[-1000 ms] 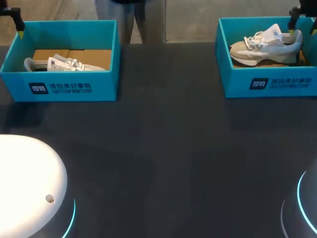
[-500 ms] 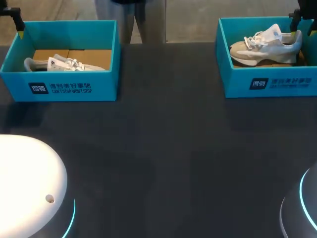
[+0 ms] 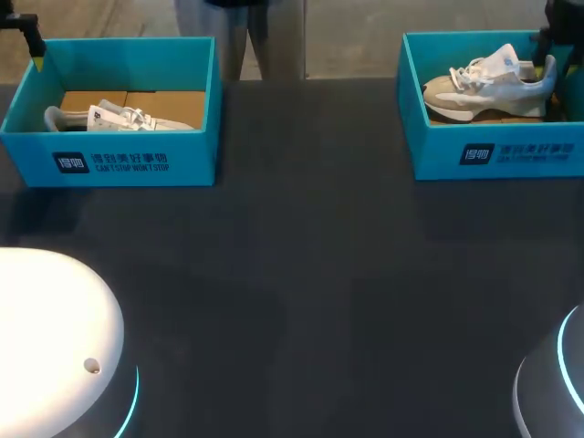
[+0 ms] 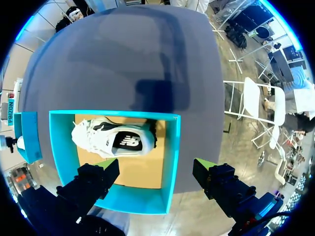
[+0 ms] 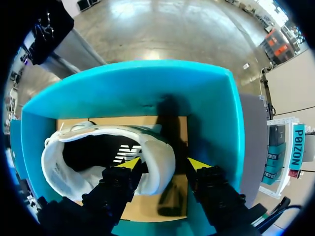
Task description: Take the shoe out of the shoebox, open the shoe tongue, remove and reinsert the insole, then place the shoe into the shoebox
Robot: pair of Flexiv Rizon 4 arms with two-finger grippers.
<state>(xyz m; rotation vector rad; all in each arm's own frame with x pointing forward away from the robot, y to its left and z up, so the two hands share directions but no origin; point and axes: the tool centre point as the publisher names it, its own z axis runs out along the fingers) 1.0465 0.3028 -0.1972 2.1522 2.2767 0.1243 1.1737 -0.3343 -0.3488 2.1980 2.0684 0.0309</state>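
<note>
Lying crosswise in right shoebox (image 3: 497,151) — shoe (image 3: 484,87), toe leftward

Head view overhead, wrist views downward — left shoebox (image 3: 36,157), right shoebox (image 3: 431,151) shared

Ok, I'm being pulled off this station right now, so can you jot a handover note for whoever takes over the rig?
The left gripper is open, above the edge of the left shoebox; the white shoe lies inside, untouched.
The right gripper is open, its fingers straddling the heel of the beige-and-white sneaker in the right shoebox, not clamped.
Done: nothing; both shoes are in their boxes.
Left: lift out, open tongue, insole out and back, rebox.
</note>
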